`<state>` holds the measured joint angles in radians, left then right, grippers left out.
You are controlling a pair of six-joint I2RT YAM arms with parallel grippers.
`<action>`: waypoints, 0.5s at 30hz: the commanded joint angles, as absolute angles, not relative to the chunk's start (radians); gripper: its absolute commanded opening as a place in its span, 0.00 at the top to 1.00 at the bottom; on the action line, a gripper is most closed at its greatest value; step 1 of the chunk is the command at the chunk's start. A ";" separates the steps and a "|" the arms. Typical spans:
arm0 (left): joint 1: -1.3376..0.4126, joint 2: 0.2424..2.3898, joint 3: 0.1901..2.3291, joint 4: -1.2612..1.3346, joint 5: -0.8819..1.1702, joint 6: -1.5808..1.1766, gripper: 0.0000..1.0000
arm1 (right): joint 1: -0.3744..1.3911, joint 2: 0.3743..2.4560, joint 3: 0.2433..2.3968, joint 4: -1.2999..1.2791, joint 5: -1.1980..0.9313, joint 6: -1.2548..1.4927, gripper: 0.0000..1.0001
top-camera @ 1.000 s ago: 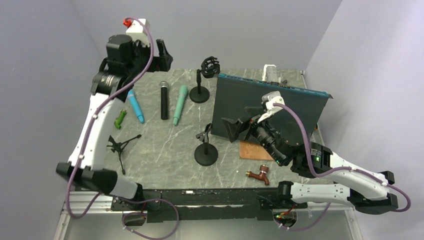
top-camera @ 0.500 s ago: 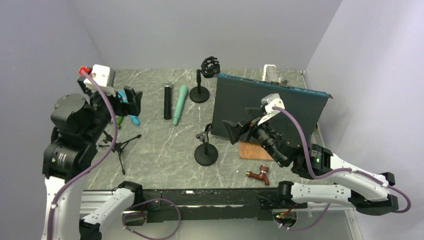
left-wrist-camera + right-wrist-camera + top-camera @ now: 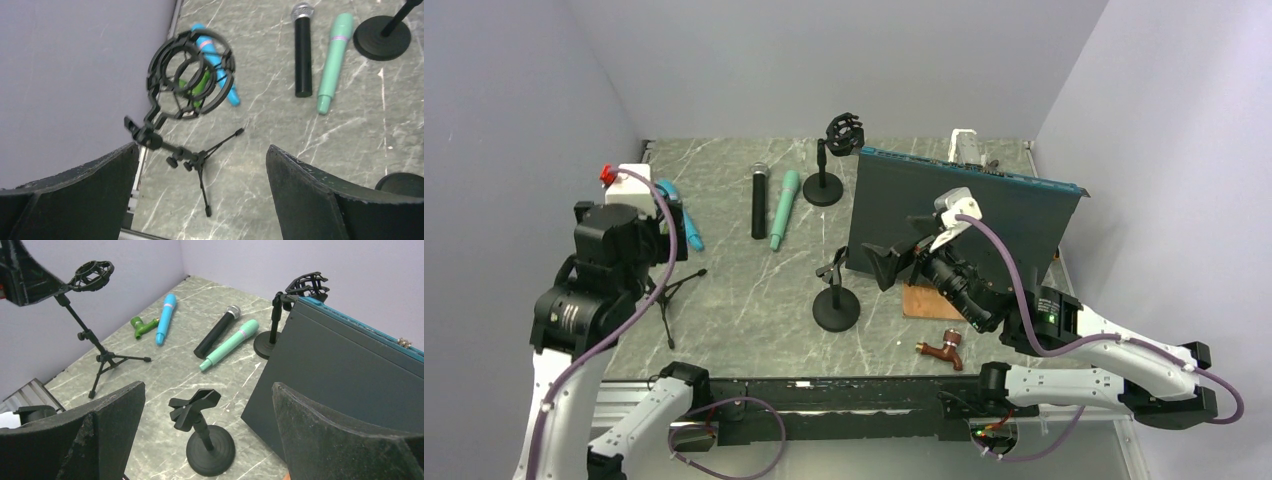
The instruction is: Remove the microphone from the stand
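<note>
Three microphones lie flat on the table: a blue one point(image 3: 692, 232), a black one point(image 3: 757, 200) and a teal one point(image 3: 785, 208). The tripod stand point(image 3: 200, 162) carries an empty shock mount point(image 3: 190, 75). The round-base clip stand point(image 3: 207, 440) is empty. The back round-base stand point(image 3: 826, 170) has an empty shock mount. My left gripper point(image 3: 202, 150) is open and empty, hanging above the tripod stand at the left. My right gripper point(image 3: 208, 387) is open and empty, above and right of the clip stand.
A dark case with a teal edge point(image 3: 954, 225) stands upright right of the clip stand. A wooden board point(image 3: 921, 300) and a brown tap point(image 3: 942, 348) lie near the front right. A green fitting point(image 3: 141, 326) lies beside the blue microphone. The left wall is close to the tripod.
My left arm has swung from the back left corner toward the near left and now hangs over the tripod stand. My right gripper has shifted slightly left.
</note>
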<state>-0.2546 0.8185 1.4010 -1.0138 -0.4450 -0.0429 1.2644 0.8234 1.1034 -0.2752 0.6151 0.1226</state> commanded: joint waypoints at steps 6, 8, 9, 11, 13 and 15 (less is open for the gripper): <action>-0.255 0.641 1.149 -0.920 -0.713 -0.137 0.10 | 1.258 0.843 1.123 -0.228 0.582 0.089 0.00; -0.255 0.638 1.099 -0.909 -0.804 -0.198 0.17 | 1.258 0.847 1.123 -0.230 0.579 0.088 0.00; -0.255 0.638 1.076 -0.912 -0.853 -0.249 0.17 | 1.257 0.846 1.123 -0.232 0.580 0.089 0.00; -0.255 0.629 1.035 -0.900 -0.933 -0.330 0.17 | 1.256 0.844 1.123 -0.241 0.585 0.093 0.00; -0.254 0.611 0.988 -0.864 -1.003 -0.394 0.18 | 1.255 0.837 1.119 -0.240 0.589 0.094 0.00; -0.255 0.589 0.919 -0.791 -1.046 -0.419 0.20 | 1.254 0.830 1.109 -0.231 0.591 0.092 0.00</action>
<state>-0.2546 0.6296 0.9913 -0.9264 -0.8555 -0.2813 1.2591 0.8505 1.1034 -0.2676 0.5926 0.1040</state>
